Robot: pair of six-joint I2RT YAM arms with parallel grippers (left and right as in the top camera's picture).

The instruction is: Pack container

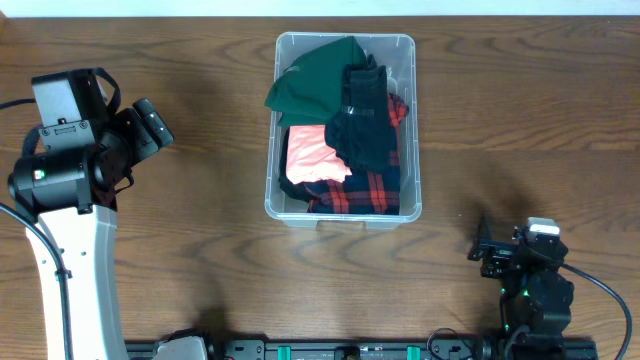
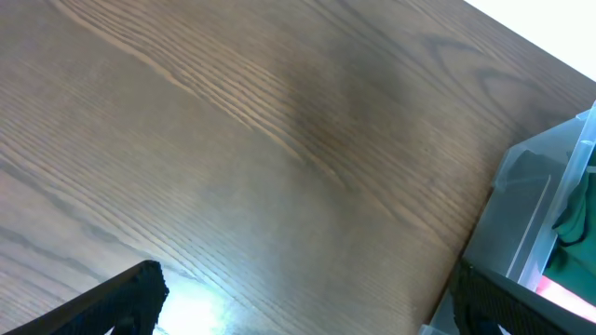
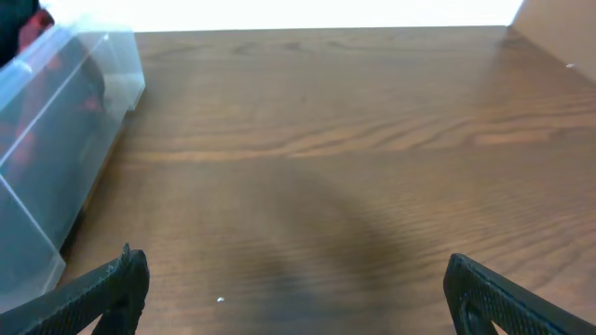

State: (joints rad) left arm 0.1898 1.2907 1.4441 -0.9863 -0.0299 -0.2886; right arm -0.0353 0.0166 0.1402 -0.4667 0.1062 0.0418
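The clear plastic container (image 1: 410, 120) stands at the table's middle back. It holds a dark green garment (image 1: 315, 80), a black garment (image 1: 367, 125), a salmon-pink garment (image 1: 312, 152) and a red-and-black plaid garment (image 1: 355, 192). My left gripper (image 1: 152, 124) is open and empty, raised over bare table well left of the container; its wrist view shows the container's corner (image 2: 535, 200) at the right. My right gripper (image 1: 487, 252) is open and empty near the front right; its wrist view shows the container's wall (image 3: 56, 130) at the left.
The brown wooden table (image 1: 200, 230) surrounds the container. The table's far edge shows in the right wrist view (image 3: 326, 30). The left arm's white column (image 1: 80, 270) stands at the front left.
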